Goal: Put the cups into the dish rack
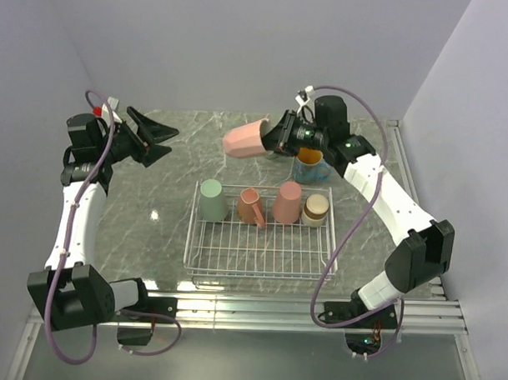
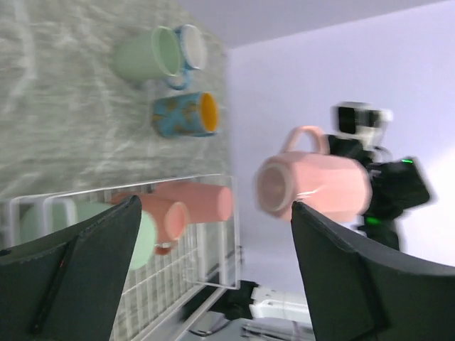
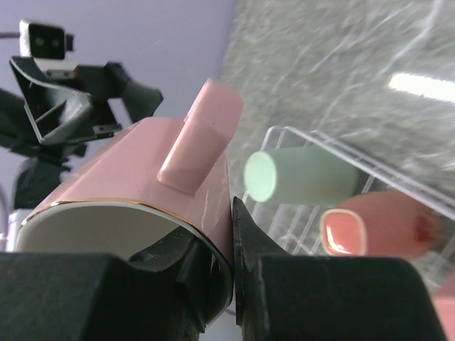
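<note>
Lighting's bright and even from overhead, soft shadows, a couple of glare spots on the tabletop (image 1: 154,174). Top view's sharp. Left wrist view is smeared, pink mug (image 2: 313,186) blurry. Right wrist view: right gripper (image 3: 229,245) dark, out of focus up close.

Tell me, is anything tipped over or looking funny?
Only the pink mug looks odd. It is lying sideways up in the air, past the far side of the dish rack, because the right gripper is pinching its rim. Nothing looks spilled or broken.
</note>
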Controlling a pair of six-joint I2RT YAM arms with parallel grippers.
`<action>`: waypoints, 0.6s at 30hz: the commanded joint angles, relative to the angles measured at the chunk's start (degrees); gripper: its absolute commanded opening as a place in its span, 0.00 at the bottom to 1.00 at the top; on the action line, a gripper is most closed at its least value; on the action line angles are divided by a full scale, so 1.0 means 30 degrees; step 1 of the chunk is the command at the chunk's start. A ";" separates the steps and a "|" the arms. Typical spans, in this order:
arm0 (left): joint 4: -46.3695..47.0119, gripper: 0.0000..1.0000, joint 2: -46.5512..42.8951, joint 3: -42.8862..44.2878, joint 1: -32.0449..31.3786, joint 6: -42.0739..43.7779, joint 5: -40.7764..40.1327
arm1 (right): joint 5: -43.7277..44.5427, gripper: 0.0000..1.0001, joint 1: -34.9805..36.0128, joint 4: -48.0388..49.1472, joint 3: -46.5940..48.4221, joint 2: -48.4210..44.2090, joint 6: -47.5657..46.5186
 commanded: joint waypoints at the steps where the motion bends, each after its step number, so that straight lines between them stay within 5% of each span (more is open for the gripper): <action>1: 0.4636 0.93 0.0753 0.0175 -0.1094 -0.3139 0.2103 | -0.2671 0.00 -0.0004 0.6861 -0.1604 -0.1362 0.3581; 11: 0.7743 0.99 0.1986 -0.0202 -0.6337 -0.5136 0.0787 | -0.3433 0.00 0.0084 1.1373 -0.2926 -0.1656 0.6336; 18: 1.0617 0.99 0.2219 -0.0645 -0.7044 -0.7013 0.1254 | -0.3522 0.00 0.0523 1.2929 -0.3541 -0.1452 0.7246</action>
